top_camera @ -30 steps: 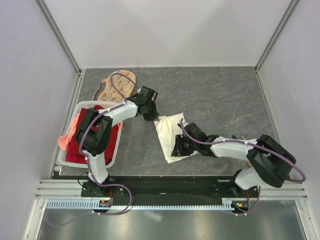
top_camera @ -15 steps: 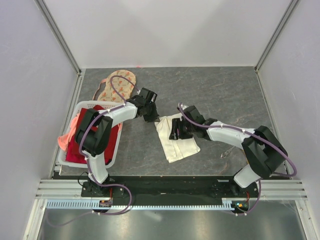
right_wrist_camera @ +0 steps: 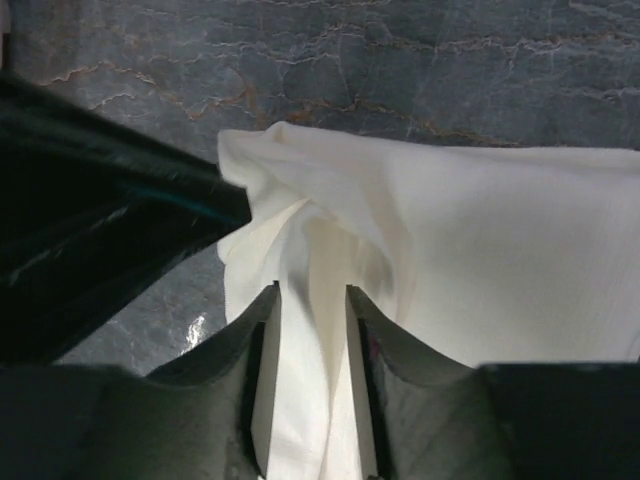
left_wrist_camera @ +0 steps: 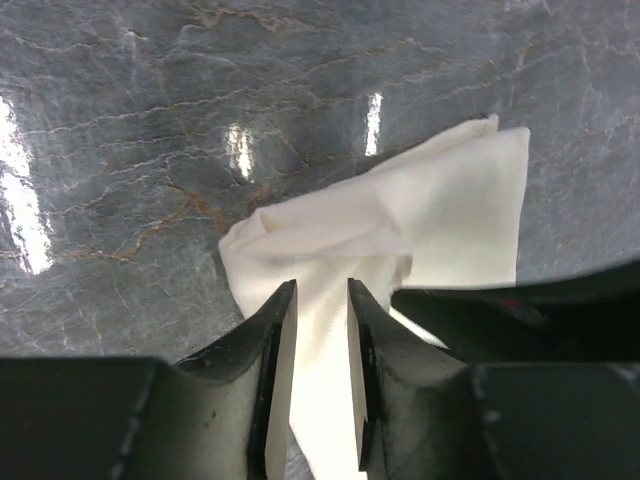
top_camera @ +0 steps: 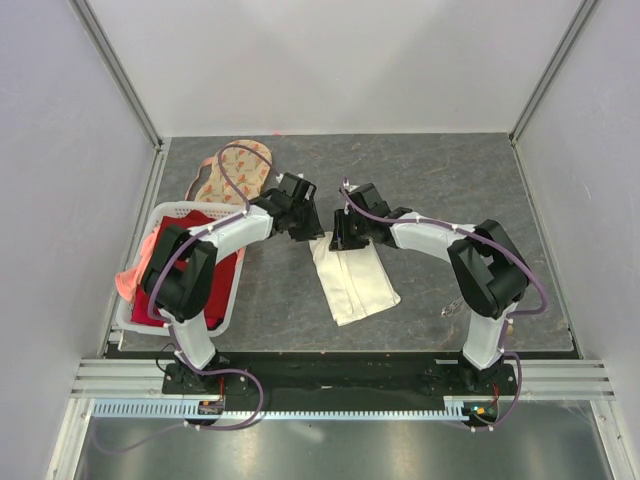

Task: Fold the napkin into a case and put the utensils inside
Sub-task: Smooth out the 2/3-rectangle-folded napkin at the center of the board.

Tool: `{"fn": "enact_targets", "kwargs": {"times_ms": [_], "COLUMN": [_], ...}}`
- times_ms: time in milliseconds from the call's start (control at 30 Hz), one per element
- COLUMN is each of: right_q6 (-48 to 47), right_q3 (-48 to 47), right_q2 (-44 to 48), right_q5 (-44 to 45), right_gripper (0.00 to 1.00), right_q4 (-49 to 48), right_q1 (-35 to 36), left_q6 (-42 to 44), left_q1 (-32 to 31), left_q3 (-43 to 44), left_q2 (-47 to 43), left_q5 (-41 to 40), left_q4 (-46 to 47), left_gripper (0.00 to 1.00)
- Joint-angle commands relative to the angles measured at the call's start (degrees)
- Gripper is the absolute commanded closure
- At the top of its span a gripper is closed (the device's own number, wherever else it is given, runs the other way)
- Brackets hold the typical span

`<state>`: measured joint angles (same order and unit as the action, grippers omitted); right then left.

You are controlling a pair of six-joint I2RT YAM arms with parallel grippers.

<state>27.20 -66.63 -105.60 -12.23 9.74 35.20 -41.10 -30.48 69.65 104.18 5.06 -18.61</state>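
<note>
The cream-white napkin (top_camera: 355, 282) lies on the grey table as a narrow folded rectangle, bunched at its far end. Both grippers are at that far end. My left gripper (top_camera: 308, 232) hangs over the far left corner, its jaws apart and the cloth (left_wrist_camera: 450, 210) lying loose below them (left_wrist_camera: 321, 286). My right gripper (top_camera: 338, 238) stands open just beside it, with a raised ridge of napkin (right_wrist_camera: 480, 240) running between its fingers (right_wrist_camera: 311, 290). A small silver utensil (top_camera: 451, 308) lies on the table to the right of the napkin.
A white basket (top_camera: 135, 318) holding red cloth (top_camera: 170, 270) stands at the left edge. A peach floral cloth (top_camera: 232, 172) lies behind it. White walls enclose the table on three sides.
My right gripper has swept from the napkin's near end up to its far end beside the left one. The napkin now lies about as wide as before. My left jaws have opened off the cloth.
</note>
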Motion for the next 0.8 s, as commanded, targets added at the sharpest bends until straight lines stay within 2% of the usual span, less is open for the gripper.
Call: {"fn": "enact_targets", "kwargs": {"times_ms": [0,233,633,767], "right_q6": [0.7,2.4,3.6,4.0], "right_q3": [-2.9,-3.3,-4.1,-4.0], "right_q2": [-2.1,-3.6,-3.9,-3.8], "right_q5": [-1.9,-4.8,-6.7,-7.1], "right_gripper": [0.66,0.71,0.65,0.63], "right_q4": [-2.2,-4.4,-5.6,-6.0], "right_q1": [-1.6,-2.3,-2.9,-3.2], "left_q6": [5.1,8.3,10.4,10.7], "left_q1": [-2.6,-5.9,-6.8,-6.8], "left_q3": [1.4,5.5,9.2,10.1], "left_q2": [-3.0,0.0,2.6,3.8], "left_q5": [-6.6,-12.8,-17.7,-16.7], "left_q4": [-1.5,-6.0,-9.8,-9.9], "left_gripper": [0.63,0.66,0.71,0.71]}}
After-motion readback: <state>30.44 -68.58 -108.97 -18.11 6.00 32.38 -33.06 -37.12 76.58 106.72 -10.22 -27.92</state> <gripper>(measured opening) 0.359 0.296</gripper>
